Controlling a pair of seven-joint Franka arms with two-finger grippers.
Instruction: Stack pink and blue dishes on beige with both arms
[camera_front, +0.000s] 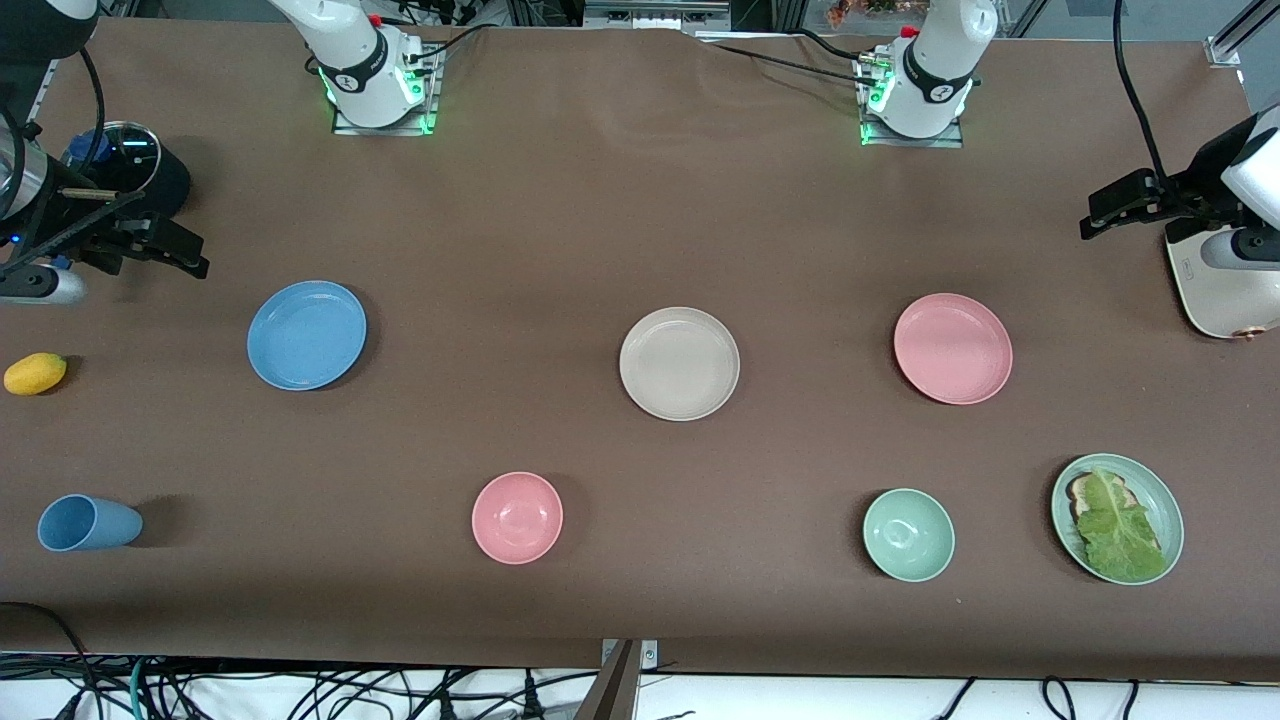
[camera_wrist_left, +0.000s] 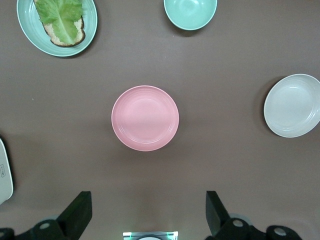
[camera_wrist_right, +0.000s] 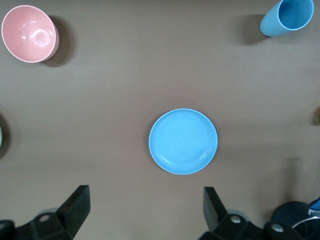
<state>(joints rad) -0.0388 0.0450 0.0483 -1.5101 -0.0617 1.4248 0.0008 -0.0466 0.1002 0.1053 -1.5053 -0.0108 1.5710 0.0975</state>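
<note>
Nothing stacked yet; approach step. Left gripper (camera_wrist_left: 145, 215) hangs jaws wide over pink plate (camera_front: 952, 348); right gripper (camera_wrist_right: 145, 212), also wide, over blue plate (camera_front: 306, 334). Beige plate (camera_front: 679, 363) sits between them (bare). Next: descend, pinch rims.

The table (camera_front: 600, 220) wears a brown, matt covering with faint creases, cloth-like. Below the left gripper (camera_wrist_left: 149, 212), whose black fingers look like dull plastic and stand wide apart, the pink plate (camera_wrist_left: 145, 118) is matt with fine concentric ridges; the beige plate (camera_wrist_left: 293, 105) off to one side looks equally matt. Below the right gripper (camera_wrist_right: 145, 212), likewise spread and dull black, the blue plate (camera_wrist_right: 183, 141) is matt and smooth. The pink bowl (camera_wrist_right: 29, 33) shows a soft sheen.
</note>
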